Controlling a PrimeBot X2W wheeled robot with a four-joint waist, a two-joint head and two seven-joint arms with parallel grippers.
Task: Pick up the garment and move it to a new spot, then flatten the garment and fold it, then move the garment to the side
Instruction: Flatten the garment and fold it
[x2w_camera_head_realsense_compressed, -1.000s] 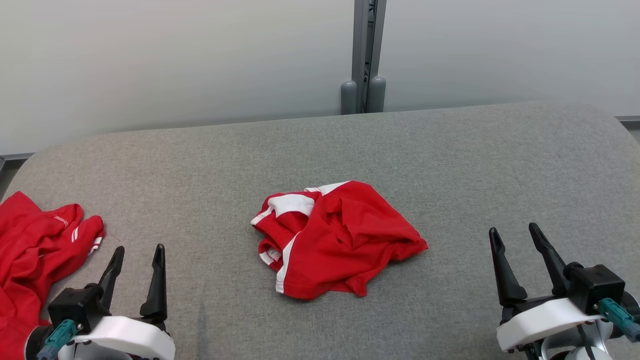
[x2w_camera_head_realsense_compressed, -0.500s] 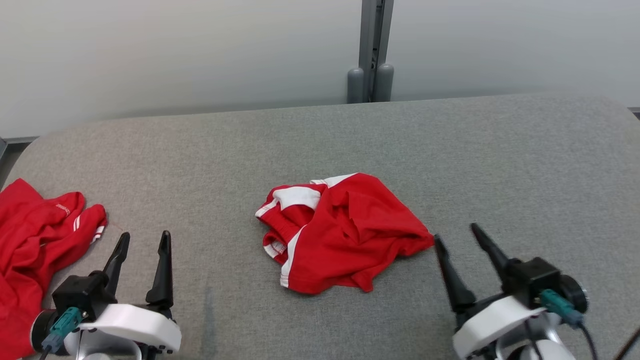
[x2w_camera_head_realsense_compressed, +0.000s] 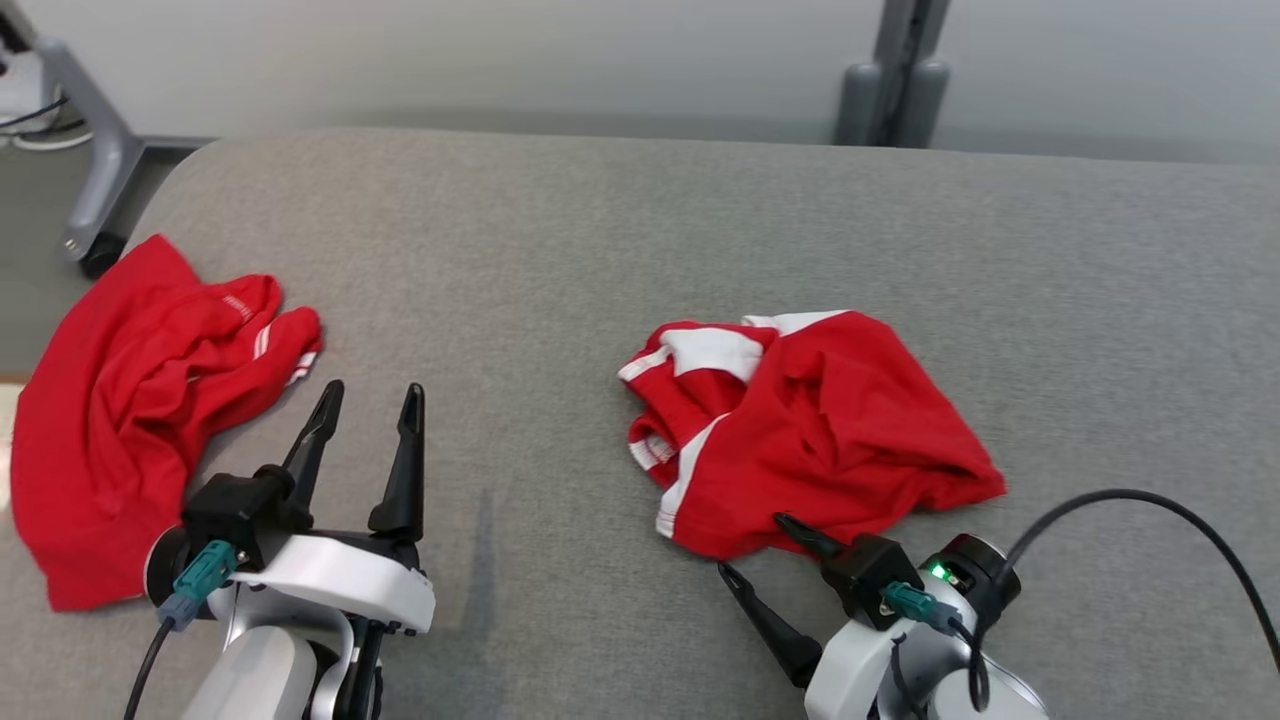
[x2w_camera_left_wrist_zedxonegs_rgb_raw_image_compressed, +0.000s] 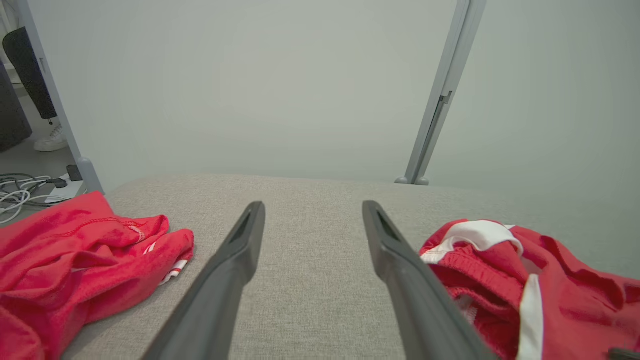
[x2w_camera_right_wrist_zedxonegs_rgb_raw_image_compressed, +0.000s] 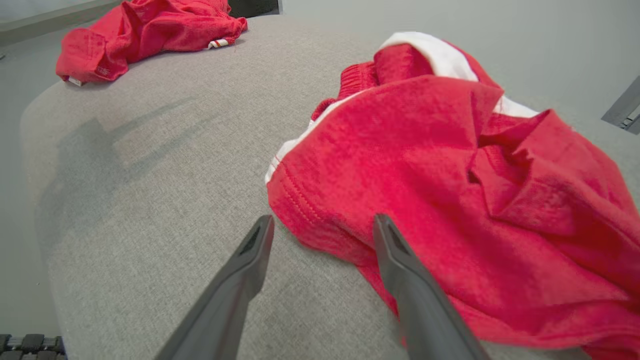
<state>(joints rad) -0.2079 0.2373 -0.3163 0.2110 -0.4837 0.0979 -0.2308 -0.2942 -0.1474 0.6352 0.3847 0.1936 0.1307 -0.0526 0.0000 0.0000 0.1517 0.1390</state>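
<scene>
The garment (x2w_camera_head_realsense_compressed: 810, 430) is a crumpled pair of red shorts with white stripes, lying on the grey cloth-covered table (x2w_camera_head_realsense_compressed: 560, 250) right of centre. My right gripper (x2w_camera_head_realsense_compressed: 750, 545) is open at its near hem, fingers pointing left and away. In the right wrist view one finger of the right gripper (x2w_camera_right_wrist_zedxonegs_rgb_raw_image_compressed: 324, 220) lies against the garment (x2w_camera_right_wrist_zedxonegs_rgb_raw_image_compressed: 450, 190) at its hem, and the other is over bare table. My left gripper (x2w_camera_head_realsense_compressed: 373, 390) stands open over bare table, well left of the garment. The left wrist view has the left gripper (x2w_camera_left_wrist_zedxonegs_rgb_raw_image_compressed: 314, 206) empty, with the garment (x2w_camera_left_wrist_zedxonegs_rgb_raw_image_compressed: 550, 280) to its right.
A second red garment (x2w_camera_head_realsense_compressed: 130, 400) lies bunched at the table's left edge, just left of my left gripper. A grey post (x2w_camera_head_realsense_compressed: 895, 80) stands behind the table and a wheeled frame leg (x2w_camera_head_realsense_compressed: 95, 180) at the far left. Cables (x2w_camera_left_wrist_zedxonegs_rgb_raw_image_compressed: 20, 187) lie on the floor.
The head camera has swung, shifting the whole picture to the right. My right gripper has moved in from the right to the garment's near hem, fingers turned leftward. The garment lies as before.
</scene>
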